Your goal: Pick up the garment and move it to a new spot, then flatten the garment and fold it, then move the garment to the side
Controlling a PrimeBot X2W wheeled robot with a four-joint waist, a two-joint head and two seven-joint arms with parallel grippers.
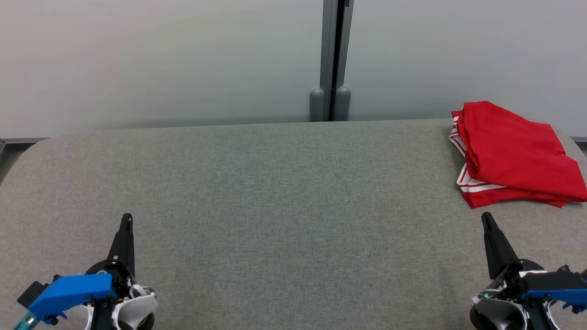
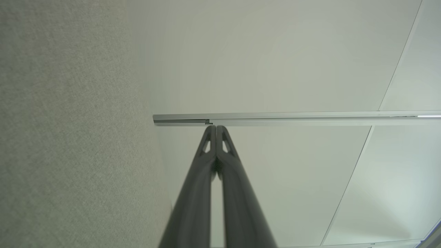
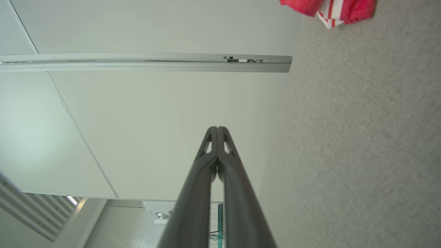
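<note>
A red garment (image 1: 513, 156) with white stripes along its edge lies folded in a neat pile at the far right of the grey table (image 1: 275, 192). A corner of the garment (image 3: 330, 12) also shows at the top of the right wrist view. My right gripper (image 1: 486, 217) hovers just in front of the pile, apart from it, its tips (image 3: 217, 129) pressed together and holding nothing. At the near left, far from the cloth, my left gripper (image 1: 126, 217) stands shut and empty, its fingers (image 2: 216, 128) meeting at the tips.
A pale wall with a grey vertical post (image 1: 331, 59) rises directly behind the table's far edge. The table's corners are rounded, and the pile lies close to the right edge. Bare grey felt stretches between the two grippers.
</note>
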